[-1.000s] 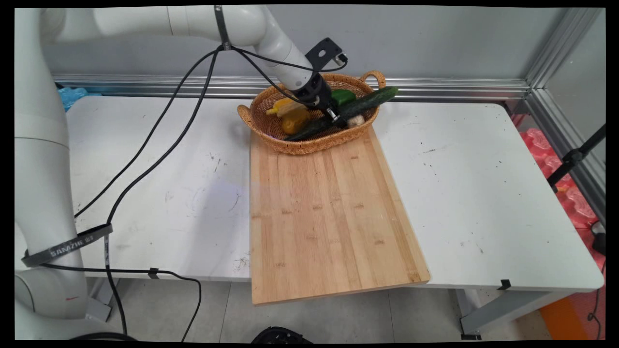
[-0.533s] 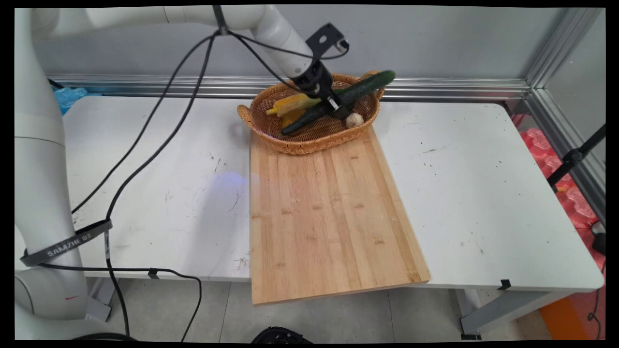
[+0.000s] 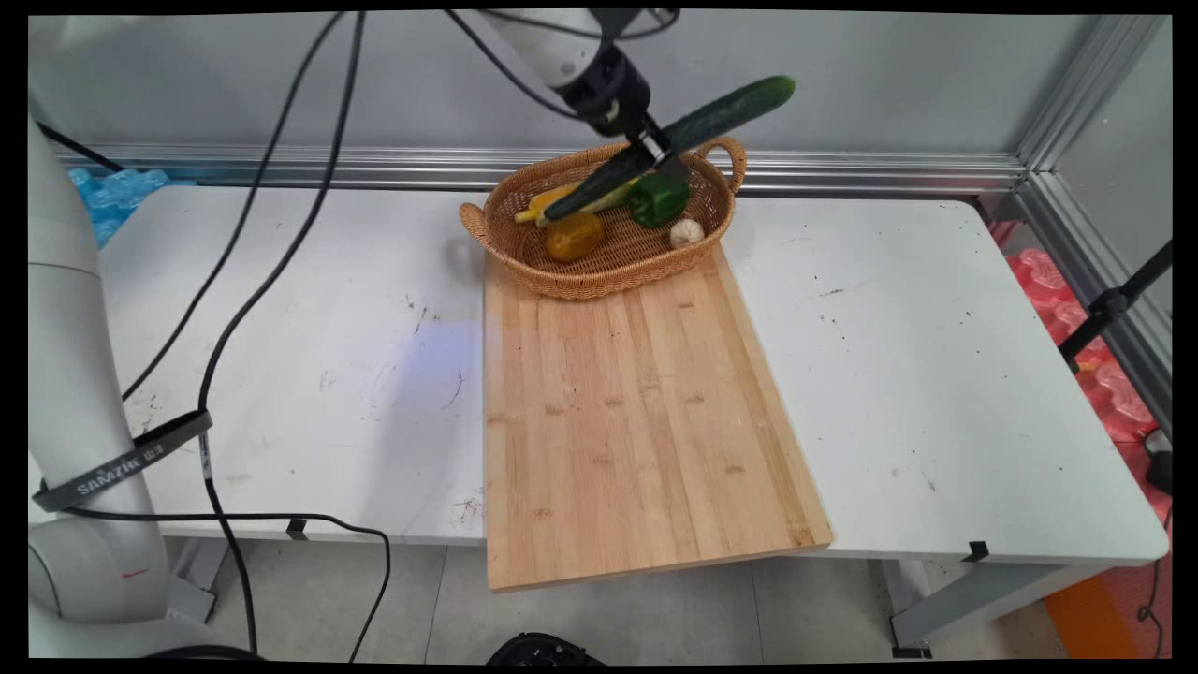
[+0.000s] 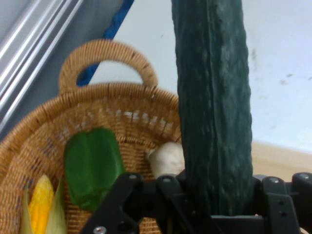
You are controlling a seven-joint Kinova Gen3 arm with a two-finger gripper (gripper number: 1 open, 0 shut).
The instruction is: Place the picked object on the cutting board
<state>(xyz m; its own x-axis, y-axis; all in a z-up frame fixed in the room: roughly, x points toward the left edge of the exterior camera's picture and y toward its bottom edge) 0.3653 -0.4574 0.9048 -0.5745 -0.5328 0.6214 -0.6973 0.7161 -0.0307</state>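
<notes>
One cucumber (image 3: 669,142) is clamped in the gripper (image 3: 653,157) above one basket (image 3: 599,271).

One long dark green cucumber (image 3: 674,140). One oval woven wicker basket (image 3: 599,271) with two loop handles, at twelve o'clock on the table. In it: one green bell pepper (image 3: 658,199), one yellow corn cob (image 3: 547,201), one round yellow-orange pepper (image 3: 574,236), one small white garlic bulb (image 3: 686,232). One rectangular bamboo cutting board (image 3: 636,412).
</notes>
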